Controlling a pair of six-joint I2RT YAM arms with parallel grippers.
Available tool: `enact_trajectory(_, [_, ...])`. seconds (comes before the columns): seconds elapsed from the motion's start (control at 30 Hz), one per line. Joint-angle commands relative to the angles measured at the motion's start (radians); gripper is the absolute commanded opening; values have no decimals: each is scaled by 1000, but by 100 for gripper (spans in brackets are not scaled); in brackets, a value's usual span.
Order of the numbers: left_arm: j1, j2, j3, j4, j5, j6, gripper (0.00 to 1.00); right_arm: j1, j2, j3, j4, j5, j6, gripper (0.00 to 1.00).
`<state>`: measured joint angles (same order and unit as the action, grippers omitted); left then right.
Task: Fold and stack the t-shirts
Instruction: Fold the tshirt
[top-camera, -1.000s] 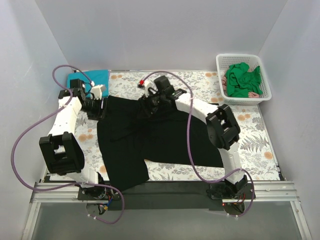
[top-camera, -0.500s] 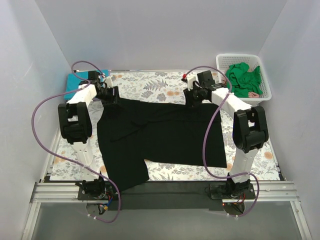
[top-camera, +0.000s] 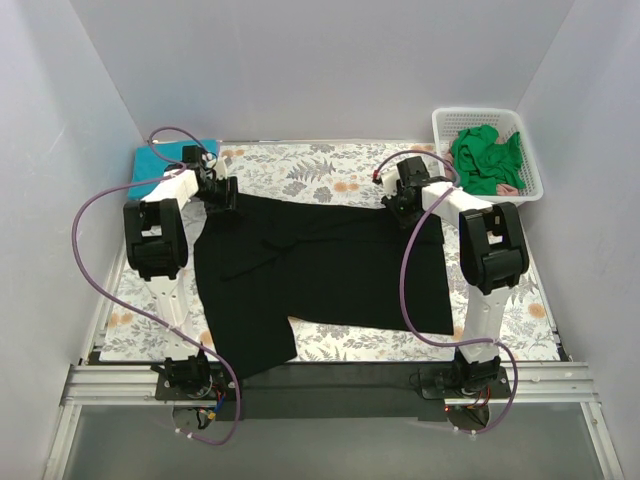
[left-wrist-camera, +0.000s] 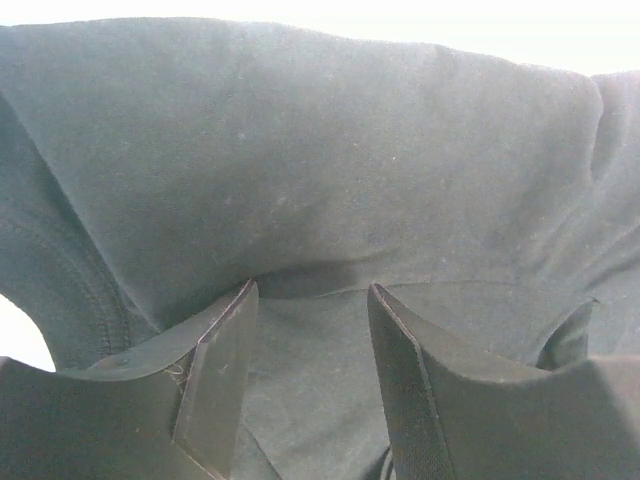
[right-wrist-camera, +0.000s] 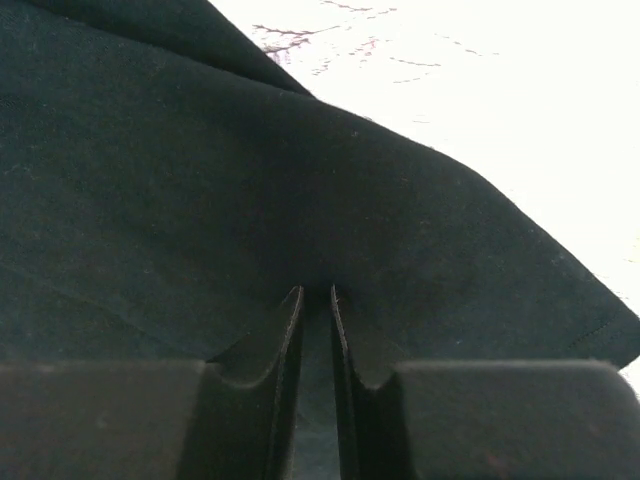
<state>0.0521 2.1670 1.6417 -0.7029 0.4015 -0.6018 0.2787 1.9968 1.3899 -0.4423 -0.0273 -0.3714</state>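
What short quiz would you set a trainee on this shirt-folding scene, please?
1. True or false: the white basket at the far right of the table holds green t-shirts.
2. Which shirt lies spread out on the table cover?
A. teal t-shirt
B. black t-shirt
C. lavender t-shirt
3. Fill in: the right hand is shut on the far right edge of the ____.

Key
1. True.
2. B.
3. black t-shirt; the right wrist view shows dark cloth pinched between its fingers.
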Motion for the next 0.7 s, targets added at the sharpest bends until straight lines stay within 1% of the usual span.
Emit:
enact_trajectory(0.0, [22, 65, 20, 23, -116, 19, 47, -33, 19, -55, -19, 99, -44, 22])
enact_trajectory(0.13, [29, 74, 43, -6, -107, 33, 46, -38, -9, -66, -54, 50, -57, 22])
enact_trajectory(0.2, [28, 42, 30, -12, -72, 42, 46, -38, -35, -68, -76, -41, -57, 23])
enact_trajectory(0.23, [28, 25, 24, -17, -44, 54, 46, -35, -67, -68, -85, -72, -58, 25])
enact_trajectory(0.27, [28, 1, 17, -15, 27, 56, 46, -32, -85, -66, -93, -126, -58, 30])
enact_trajectory(0.3, [26, -43, 6, -15, 60, 59, 47, -29, -104, -63, -93, -155, -57, 34])
enact_trajectory(0.33, [23, -74, 3, -17, 106, 63, 47, -24, -134, -45, -96, -175, -49, 37])
enact_trajectory(0.37, [17, -99, 4, -17, 158, 63, 48, -13, -147, -32, -104, -222, -29, 42])
enact_trajectory(0.4, [14, -142, 18, -23, 192, 66, 48, -7, -156, -8, -116, -244, -23, 45])
enact_trajectory(0.47, [3, -177, 30, -49, 250, 77, 50, 13, -174, 55, -134, -290, -1, 49])
enact_trajectory(0.53, [-4, -214, 52, -97, 321, 98, 52, 25, -188, 87, -153, -313, 22, 51])
enact_trajectory(0.67, [-32, -222, 72, -197, 379, 164, 56, 50, -187, 149, -171, -344, 49, 52])
